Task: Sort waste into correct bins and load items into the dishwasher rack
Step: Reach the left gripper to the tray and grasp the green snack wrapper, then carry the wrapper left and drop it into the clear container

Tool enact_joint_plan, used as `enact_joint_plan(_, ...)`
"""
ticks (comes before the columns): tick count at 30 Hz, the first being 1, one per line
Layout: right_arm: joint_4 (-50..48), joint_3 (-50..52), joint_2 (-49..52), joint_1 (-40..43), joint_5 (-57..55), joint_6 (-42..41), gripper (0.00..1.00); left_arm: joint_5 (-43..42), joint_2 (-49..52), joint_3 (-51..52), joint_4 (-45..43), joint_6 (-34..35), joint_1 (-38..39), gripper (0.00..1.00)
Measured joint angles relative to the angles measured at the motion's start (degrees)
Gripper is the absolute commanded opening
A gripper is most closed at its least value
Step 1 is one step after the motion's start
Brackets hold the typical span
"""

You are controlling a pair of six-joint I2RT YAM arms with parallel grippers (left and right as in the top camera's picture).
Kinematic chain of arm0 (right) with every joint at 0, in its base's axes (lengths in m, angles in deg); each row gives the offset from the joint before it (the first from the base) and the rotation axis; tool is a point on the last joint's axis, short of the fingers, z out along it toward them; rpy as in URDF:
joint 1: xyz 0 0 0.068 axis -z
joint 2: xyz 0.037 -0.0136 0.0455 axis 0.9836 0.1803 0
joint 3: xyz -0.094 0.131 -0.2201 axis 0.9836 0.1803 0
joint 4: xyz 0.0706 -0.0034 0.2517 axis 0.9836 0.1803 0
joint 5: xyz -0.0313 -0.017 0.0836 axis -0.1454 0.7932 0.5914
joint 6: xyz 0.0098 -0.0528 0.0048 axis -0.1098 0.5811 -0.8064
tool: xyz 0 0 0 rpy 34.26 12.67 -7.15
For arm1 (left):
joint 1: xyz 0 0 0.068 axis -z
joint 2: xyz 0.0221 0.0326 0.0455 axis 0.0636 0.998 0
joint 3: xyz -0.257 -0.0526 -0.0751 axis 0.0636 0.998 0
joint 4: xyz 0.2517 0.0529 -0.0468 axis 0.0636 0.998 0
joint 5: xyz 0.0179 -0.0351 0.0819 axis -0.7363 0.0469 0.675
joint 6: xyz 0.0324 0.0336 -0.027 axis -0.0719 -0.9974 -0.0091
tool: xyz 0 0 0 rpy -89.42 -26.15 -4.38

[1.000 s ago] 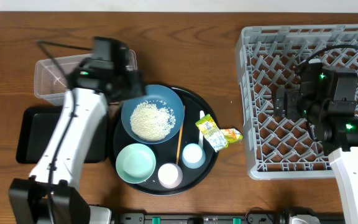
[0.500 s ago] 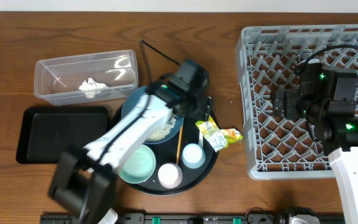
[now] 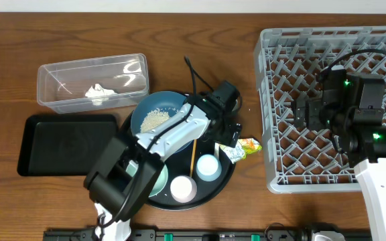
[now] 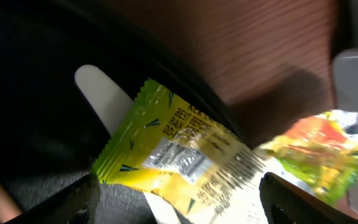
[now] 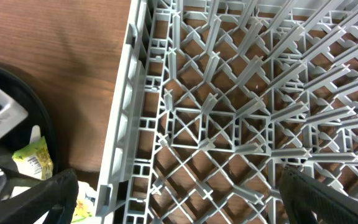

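Yellow-green wrapper (image 4: 185,155) straddles the round tray's (image 3: 226,175) three-o'clock rim; left gripper (image 4: 179,202) gapes over it, empty. Closing low could snag the white utensil (image 4: 101,93) beneath; right gripper (image 5: 176,193) wide, empty, above rack (image 5: 229,93).

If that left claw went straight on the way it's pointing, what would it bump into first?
Most likely the crumpled snack wrapper. It lies straight ahead of the left gripper, between its open fingers, with the white utensil partly under it. Depth is hard to judge.

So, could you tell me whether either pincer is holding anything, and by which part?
Nothing is held. The left pincer hangs open over the crumpled yellow-green-orange snack wrapper; the right pincer is open above the light-grey plastic rack.
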Motion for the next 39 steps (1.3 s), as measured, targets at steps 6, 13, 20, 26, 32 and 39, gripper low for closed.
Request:
enact_joint_plan(6,0.09,0.00,0.00,0.00,0.00,0.00,0.99,0.04,1.97,-0.33,-0.42,0.11,-0.02,0.76)
enact_joint_plan(13,0.09,0.00,0.00,0.00,0.02,0.00,0.99,0.20,2.75,-0.39,-0.57,-0.04,-0.09,0.30)
enact_joint_plan(20,0.09,0.00,0.00,0.00,0.02,0.00,0.99,0.24,2.86,-0.39,-0.42,0.24,-0.09,0.10)
enact_joint_plan(26,0.09,0.00,0.00,0.00,0.00,0.00,0.99,0.20,2.84,-0.39,-0.07,0.15,-0.15,0.06)
enact_joint_plan(32,0.09,0.00,0.00,0.00,0.02,0.00,0.99,0.20,-0.11,-0.39,0.09,0.15,-1.05,0.06)
enact_joint_plan(39,0.09,0.00,0.00,0.00,0.02,0.00,0.99,1.18,-9.79,-0.39,0.07,0.13,-3.98,0.06)
